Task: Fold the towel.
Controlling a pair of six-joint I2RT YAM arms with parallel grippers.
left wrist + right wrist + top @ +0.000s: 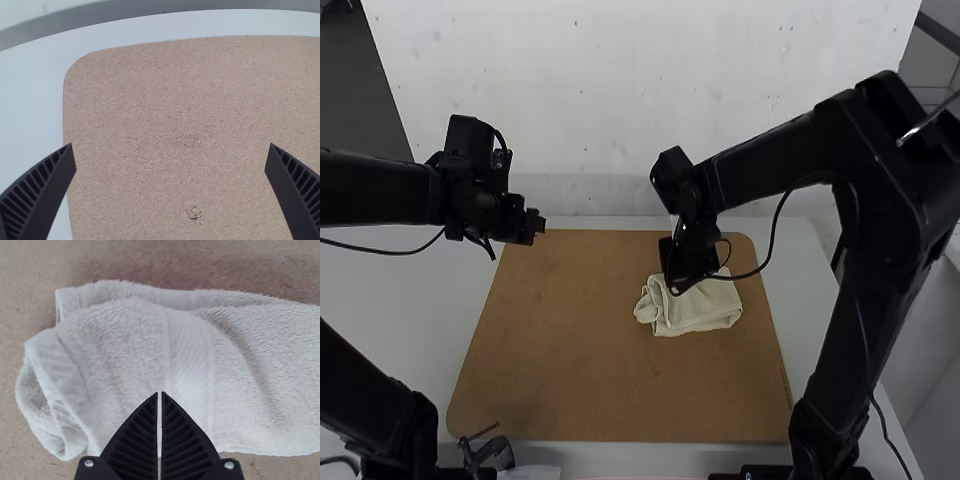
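- The towel [695, 306] is lying on the right-hand part of the brown board [570, 350], which is resting on the white tabletop [420, 300].
- It is already forming a small, layered bundle, so the folding is looking well along; I'm guessing the step in hand is a last fold or a tidying of the shape.
- One end, the one facing the robot's left, is curling into a loose loop, and a layer is poking out along one long edge, so the bundle isn't sitting square.
- The right gripper [159, 393] is hanging over the towel, its jaws narrow, nearly meeting tip to tip. I can't tell whether they are touching the cloth, but they don't seem to be pinching any of it.
- The left gripper [171, 145] is hanging over the board's left side, well apart from the towel, its jaws standing wide and holding nothing.
- The next move is probably calling for either pressing the bundle flat or opening the right jaws to tuck that looped end in.
- Any push is risking sliding the whole bundle, since nothing is pinning its other end.
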